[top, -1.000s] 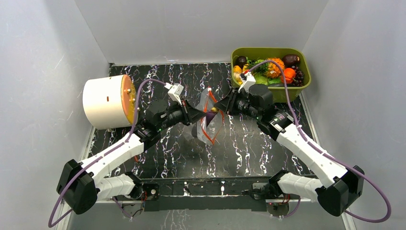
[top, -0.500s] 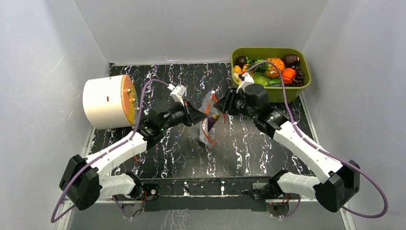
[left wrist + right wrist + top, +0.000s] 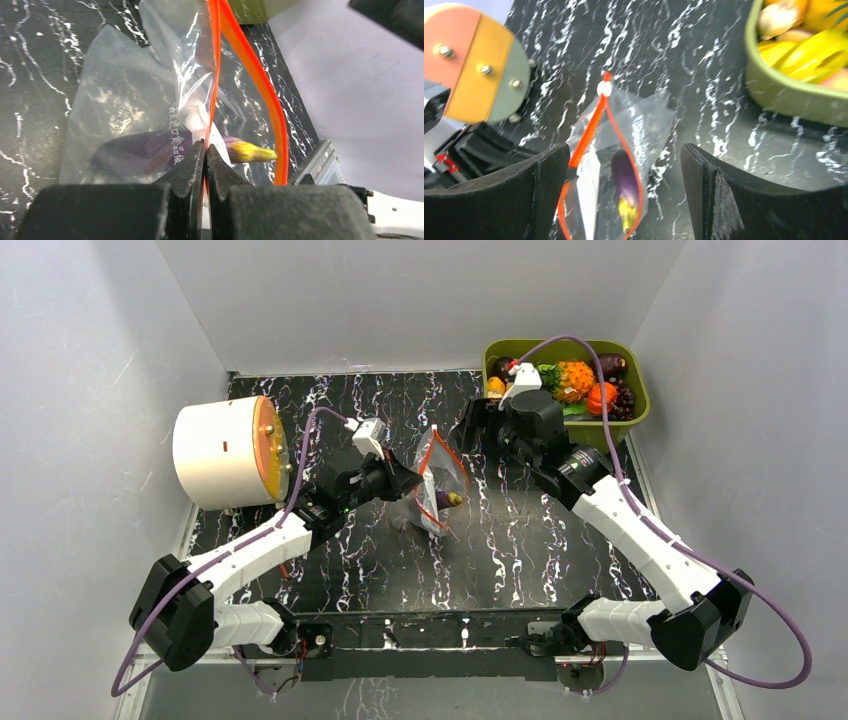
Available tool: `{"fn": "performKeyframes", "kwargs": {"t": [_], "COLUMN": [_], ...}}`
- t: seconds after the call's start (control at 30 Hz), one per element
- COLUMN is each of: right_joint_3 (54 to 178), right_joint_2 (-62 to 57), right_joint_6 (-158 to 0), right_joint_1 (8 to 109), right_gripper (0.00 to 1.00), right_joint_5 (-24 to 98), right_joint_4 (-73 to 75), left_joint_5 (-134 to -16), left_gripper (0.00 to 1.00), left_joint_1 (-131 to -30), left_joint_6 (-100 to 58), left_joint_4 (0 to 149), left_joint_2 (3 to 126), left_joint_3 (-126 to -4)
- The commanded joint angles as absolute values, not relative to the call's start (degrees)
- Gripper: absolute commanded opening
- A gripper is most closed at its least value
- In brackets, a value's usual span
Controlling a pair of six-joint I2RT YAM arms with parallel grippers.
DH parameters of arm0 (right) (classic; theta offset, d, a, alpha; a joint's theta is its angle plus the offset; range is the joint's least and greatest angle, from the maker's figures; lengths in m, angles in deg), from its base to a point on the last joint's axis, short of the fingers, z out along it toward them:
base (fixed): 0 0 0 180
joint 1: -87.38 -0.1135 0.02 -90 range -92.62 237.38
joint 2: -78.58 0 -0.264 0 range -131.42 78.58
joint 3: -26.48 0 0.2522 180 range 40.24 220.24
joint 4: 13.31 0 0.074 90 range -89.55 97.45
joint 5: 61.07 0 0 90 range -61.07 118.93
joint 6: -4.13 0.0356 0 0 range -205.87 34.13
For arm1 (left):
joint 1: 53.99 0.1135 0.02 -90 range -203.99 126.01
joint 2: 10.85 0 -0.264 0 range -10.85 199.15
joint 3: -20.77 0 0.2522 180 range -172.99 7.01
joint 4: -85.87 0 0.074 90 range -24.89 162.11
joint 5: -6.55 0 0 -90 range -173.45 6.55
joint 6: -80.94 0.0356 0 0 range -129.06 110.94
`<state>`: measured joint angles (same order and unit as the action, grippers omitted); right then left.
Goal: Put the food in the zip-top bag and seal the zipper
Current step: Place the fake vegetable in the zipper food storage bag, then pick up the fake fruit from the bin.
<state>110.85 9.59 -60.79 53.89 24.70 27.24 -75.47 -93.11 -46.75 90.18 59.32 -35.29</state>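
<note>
The clear zip-top bag [image 3: 438,485] hangs over the middle of the black marbled table, mouth open. Its orange-red zipper [image 3: 260,85] forms a loop, with a white slider [image 3: 604,89] at the far end. My left gripper [image 3: 205,147] is shut on the near strip of the zipper [image 3: 425,465] and holds the bag up. A purple food piece with a yellow tip [image 3: 625,177] lies inside the bag [image 3: 130,115]. My right gripper [image 3: 624,150] is wide open and empty, above and behind the bag's mouth, near the bin [image 3: 472,430]. More food [image 3: 575,380] fills the bin.
The olive-green bin [image 3: 632,425] stands at the back right, its wall [image 3: 794,97] close to my right gripper. A white cylinder with an orange face [image 3: 225,452] lies at the left, next to my left arm. White walls close in the table.
My right gripper has opened, left the purple piece in the bag, and pulled back toward the bin. The left gripper stays shut on the zipper; the bag has swung slightly.
</note>
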Motion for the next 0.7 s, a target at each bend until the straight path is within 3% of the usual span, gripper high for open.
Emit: {"fn": "performKeyframes", "kwargs": {"t": [0.0,0.27,0.67], "right_joint_3": [116.1,115.9,120.9], "right_joint_2": [8.9,9.0,-1.1], "right_joint_6": [-65.6,-70.0,-76.3], "right_joint_1": [53.7,55.2,64.1], "right_gripper": [0.83,0.95,0.95], "right_joint_5": [12.3,2.3,3.3], "right_joint_4": [27.4,22.5,21.0], "left_joint_5": [-81.6,-80.7,-71.3], "left_gripper": [0.0,0.0,0.0], "left_joint_1": [-92.7,-92.7,-92.7], "left_joint_6": [-45.0,-43.0,-37.0], "left_joint_4": [88.3,85.7,84.7], "left_joint_2": [57.9,57.9,54.5], "left_joint_3": [-36.5,-36.4,-35.2]}}
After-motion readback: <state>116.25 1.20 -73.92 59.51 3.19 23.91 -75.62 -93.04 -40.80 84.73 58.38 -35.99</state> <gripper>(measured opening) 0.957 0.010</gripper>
